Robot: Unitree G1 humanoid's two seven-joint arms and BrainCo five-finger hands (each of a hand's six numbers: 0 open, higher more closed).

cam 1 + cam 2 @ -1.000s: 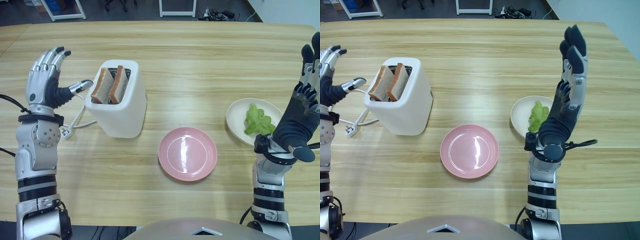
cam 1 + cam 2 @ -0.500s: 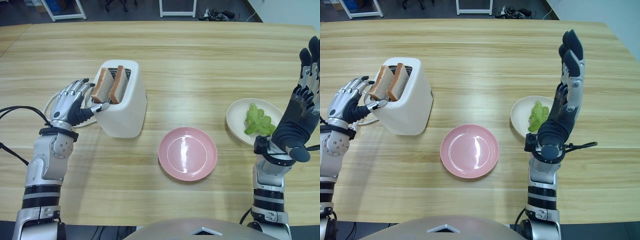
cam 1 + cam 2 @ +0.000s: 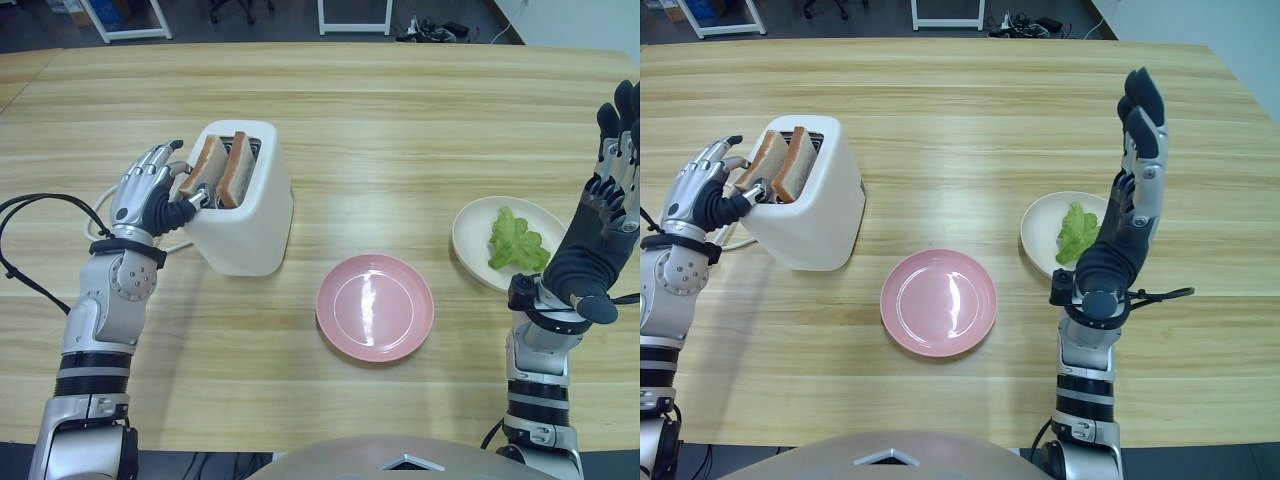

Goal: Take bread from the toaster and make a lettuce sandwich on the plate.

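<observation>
At the left, the robot's left hand (image 3: 148, 192) is raised against the left side of a white, rounded plastic toaster (image 3: 245, 222). The hand touches the left one of two brown-crusted slices of bread. Whether it has a real grip on that slice cannot be told. The left slice (image 3: 207, 166) and the right slice (image 3: 238, 165) stand side by side in the toaster's top slots, both leaning a little to the right with their upper halves sticking out. A white power cord (image 3: 172, 241) runs along the table from the toaster's near left corner, behind the hand.

The toaster stands on the left part of a light wooden table (image 3: 400, 120). To its right and nearer lies a round pink plate (image 3: 375, 340) with nothing on it, well apart from the toaster.

Farther right sits a round cream-coloured plate (image 3: 468, 236) holding a crinkled piece of green lettuce (image 3: 515, 243), which lies on the plate's right half.

At the far right, the robot's right hand (image 3: 1122, 232) is held upright above the table, just at the right edge of the cream plate. Its dark fingers (image 3: 1143, 110) are stretched straight, pointing up, and it holds nothing.
</observation>
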